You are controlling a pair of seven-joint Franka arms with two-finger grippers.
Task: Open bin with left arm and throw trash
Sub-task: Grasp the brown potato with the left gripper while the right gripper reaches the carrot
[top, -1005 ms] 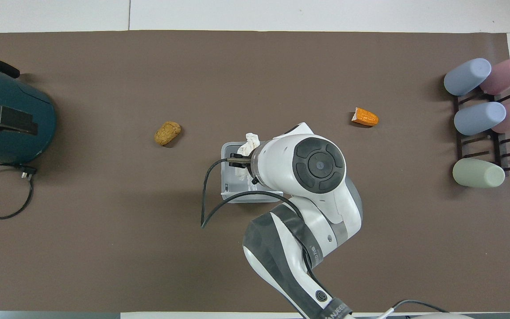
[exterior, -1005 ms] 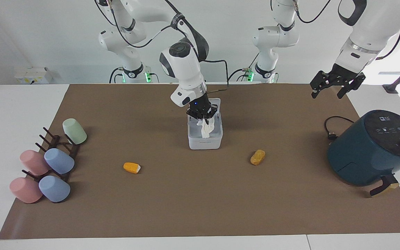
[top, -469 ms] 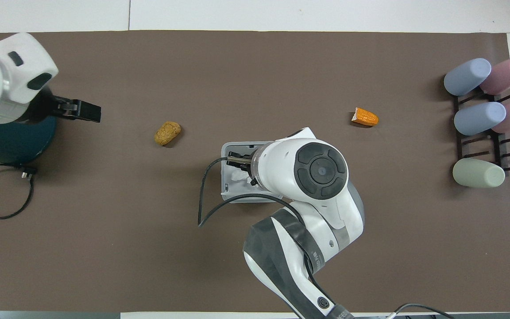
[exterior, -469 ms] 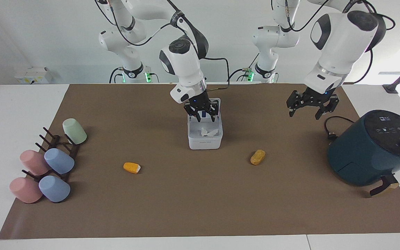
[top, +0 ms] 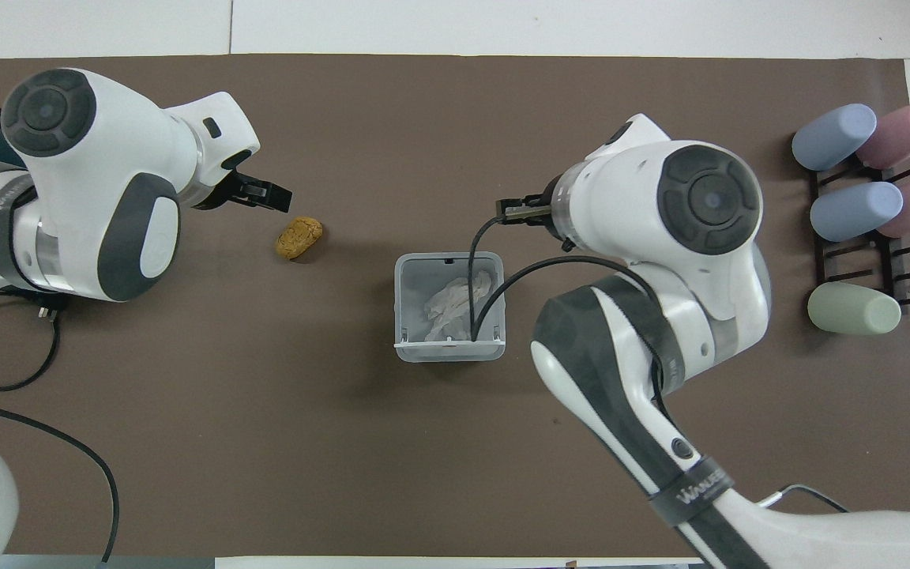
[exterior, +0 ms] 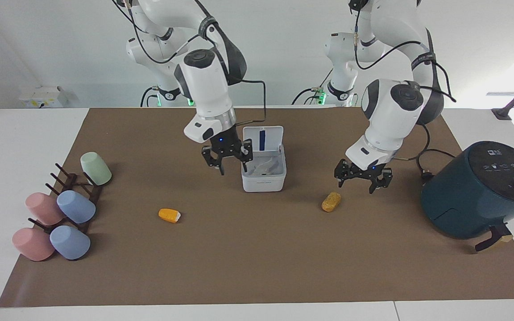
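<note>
Tissue inside open bin, beside empty spread right hand; crusty lump just beneath spread left hand.

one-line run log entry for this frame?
white square bin: lid up, crumpled tissue inside | right gripper: open, beside bin | left gripper: open, over yellow-brown lump

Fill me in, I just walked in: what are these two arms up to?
They are binning trash. The white bin stands open with a crumpled tissue inside. The right gripper hangs open beside it. The left gripper, open, hovers by the crusty yellow-brown lump. The orange lump lies untouched.
</note>
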